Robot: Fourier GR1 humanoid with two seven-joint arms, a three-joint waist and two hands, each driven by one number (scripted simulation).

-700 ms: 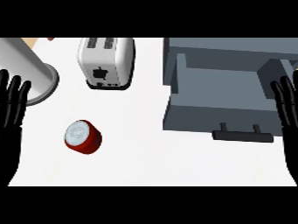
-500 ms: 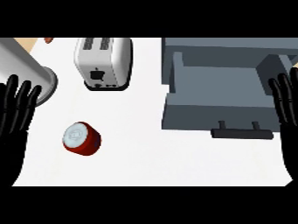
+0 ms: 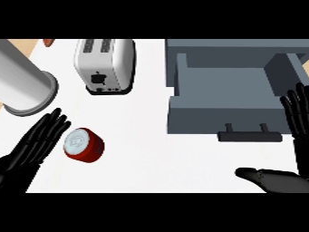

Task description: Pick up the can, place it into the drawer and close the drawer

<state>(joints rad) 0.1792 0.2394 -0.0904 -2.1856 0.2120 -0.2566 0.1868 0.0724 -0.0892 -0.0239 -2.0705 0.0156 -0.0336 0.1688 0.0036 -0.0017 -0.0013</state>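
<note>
A white bench (image 3: 143, 136) carries a red can (image 3: 84, 145) lying near the left, just beside the left hand (image 3: 33, 152), whose fingers are straight and close together. The open grey drawer (image 3: 234, 97) sits far right. The right hand (image 3: 304, 136) is spread, partly cut off. A toaster (image 3: 105, 65) and a metal cylinder (image 3: 16, 81) stand far left.

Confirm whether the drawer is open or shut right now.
Open. The grey drawer is pulled out over the counter, its hollow inside visible from above and holding nothing, with the handle on its near front. The red can sits outside it.
</note>
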